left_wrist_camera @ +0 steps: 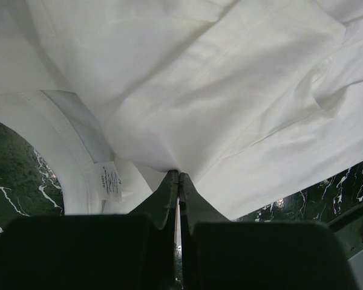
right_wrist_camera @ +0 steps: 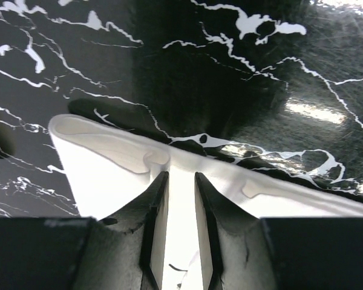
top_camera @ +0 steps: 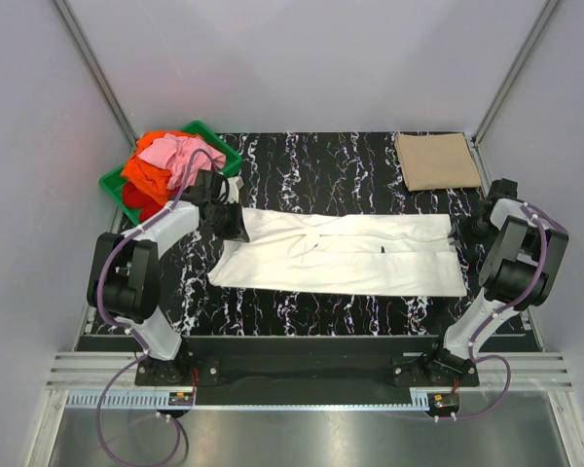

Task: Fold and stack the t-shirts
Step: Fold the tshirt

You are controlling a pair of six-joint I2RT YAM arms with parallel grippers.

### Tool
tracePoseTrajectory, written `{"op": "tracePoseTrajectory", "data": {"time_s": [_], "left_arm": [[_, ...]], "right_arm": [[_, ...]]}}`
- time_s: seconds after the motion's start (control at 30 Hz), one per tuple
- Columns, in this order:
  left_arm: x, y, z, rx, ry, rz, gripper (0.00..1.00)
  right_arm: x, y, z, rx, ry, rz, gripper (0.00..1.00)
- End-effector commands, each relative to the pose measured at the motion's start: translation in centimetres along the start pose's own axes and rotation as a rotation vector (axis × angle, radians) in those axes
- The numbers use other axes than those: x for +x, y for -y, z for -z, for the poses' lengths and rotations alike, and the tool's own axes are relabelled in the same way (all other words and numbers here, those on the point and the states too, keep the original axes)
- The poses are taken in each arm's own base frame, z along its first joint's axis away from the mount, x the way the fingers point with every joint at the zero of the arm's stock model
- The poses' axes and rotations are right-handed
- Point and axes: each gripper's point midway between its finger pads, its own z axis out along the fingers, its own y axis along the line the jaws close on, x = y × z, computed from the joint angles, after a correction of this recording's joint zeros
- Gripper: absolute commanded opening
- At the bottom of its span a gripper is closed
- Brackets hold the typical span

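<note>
Left gripper (left_wrist_camera: 178, 176) fingers clench the white t-shirt (top_camera: 341, 255) at centre frame; right gripper (right_wrist_camera: 181, 176) fingers straddle its hem, slightly parted.

Overhead view looks down; both wrist views — apparently close — share the white t-shirt (top_camera: 341, 255).

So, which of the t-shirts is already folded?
The tan t-shirt, a neat rectangle at the far right. The white t-shirt lies spread out between both grippers; the others are heaped in the green crate.
</note>
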Motion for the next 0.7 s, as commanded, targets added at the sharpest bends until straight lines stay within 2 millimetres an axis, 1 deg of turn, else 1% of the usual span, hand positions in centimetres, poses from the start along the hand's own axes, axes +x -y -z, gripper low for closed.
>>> {"op": "tracePoseTrajectory", "data": {"time_s": [0.0, 0.33, 0.67], "left_arm": [[-2.04, 1.71, 1.51, 0.043, 0.064, -0.035, 0.00], [-2.07, 1.68, 1.34, 0.044, 0.061, -0.034, 0.00], [-2.11, 1.62, 1.01, 0.045, 0.052, -0.026, 0.00]], "right_arm": [[-1.12, -1.87, 0.63, -0.031, 0.045, -0.019, 0.31], [-0.97, -1.90, 0.45, -0.019, 0.036, -0.025, 0.31], [-0.75, -2.63, 1.44, -0.041, 0.054, -0.044, 0.31]]}}
